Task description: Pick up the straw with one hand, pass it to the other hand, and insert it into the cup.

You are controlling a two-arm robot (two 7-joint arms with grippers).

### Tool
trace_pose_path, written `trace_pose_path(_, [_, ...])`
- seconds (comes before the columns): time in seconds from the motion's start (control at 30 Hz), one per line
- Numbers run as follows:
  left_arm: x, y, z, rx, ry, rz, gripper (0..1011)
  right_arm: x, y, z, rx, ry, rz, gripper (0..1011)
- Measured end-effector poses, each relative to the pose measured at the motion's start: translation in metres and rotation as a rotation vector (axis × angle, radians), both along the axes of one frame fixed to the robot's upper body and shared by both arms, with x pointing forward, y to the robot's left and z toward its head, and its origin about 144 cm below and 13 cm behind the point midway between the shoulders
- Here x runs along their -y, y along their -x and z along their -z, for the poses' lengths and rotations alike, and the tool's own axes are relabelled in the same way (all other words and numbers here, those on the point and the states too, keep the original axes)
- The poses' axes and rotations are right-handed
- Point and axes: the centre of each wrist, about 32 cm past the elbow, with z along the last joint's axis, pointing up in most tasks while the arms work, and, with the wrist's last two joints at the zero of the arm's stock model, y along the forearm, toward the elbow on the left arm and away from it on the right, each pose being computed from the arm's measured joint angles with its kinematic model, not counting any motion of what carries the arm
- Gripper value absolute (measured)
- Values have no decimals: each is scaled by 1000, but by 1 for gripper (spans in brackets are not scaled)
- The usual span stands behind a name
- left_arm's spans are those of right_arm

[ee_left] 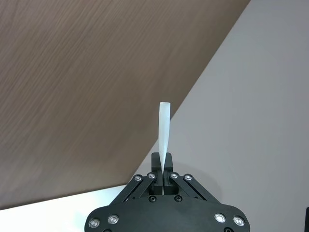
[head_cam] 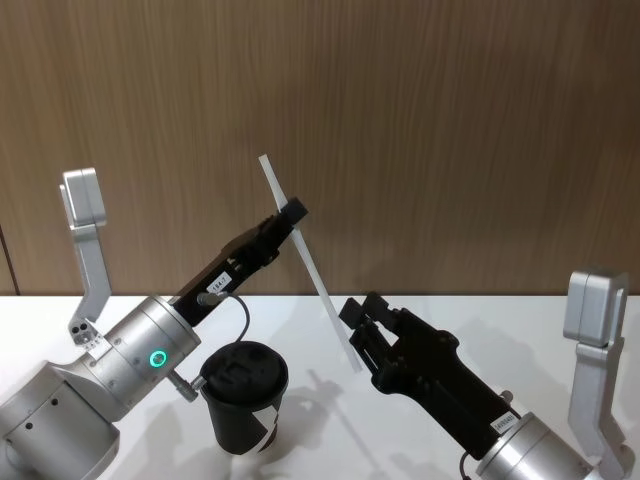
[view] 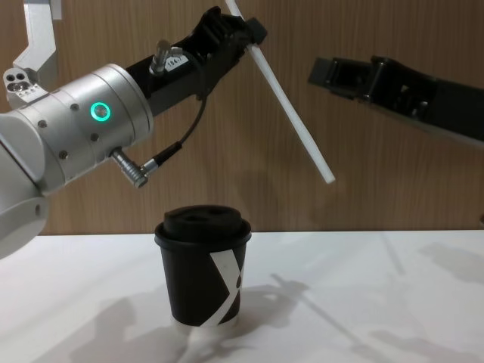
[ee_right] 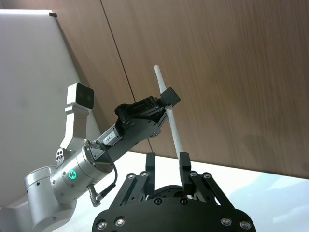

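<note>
The straw [head_cam: 320, 285] hangs tilted in the air, its lower end slanting down to the right. My left gripper [head_cam: 292, 215], on the silver wrist with the green ring, is shut on the straw's upper part [ee_left: 164, 130]. The black lidded cup [head_cam: 245, 395] stands upright on the table below my left arm, left of the straw's lower end [view: 325, 175]. My right gripper [head_cam: 360, 318] hovers open just right of the straw. In the right wrist view the straw [ee_right: 170, 118] ends close beside one of its fingers [ee_right: 184, 162]. Seen from the chest, my right gripper [view: 325, 74] is apart from the straw [view: 291, 113].
The white table [view: 363, 302] carries the cup [view: 204, 265] with open surface to its right. A brown wood-panel wall [head_cam: 450, 130] stands behind. A black cable with a metal plug [view: 140, 170] hangs from my left wrist above the cup.
</note>
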Motion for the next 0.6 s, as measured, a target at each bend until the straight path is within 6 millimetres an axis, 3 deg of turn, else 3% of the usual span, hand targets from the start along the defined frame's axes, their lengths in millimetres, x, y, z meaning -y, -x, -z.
trace_pose_path(0.6, [-4, 2, -6, 71, -45, -25, 10, 0, 0, 0, 0, 0, 0, 841])
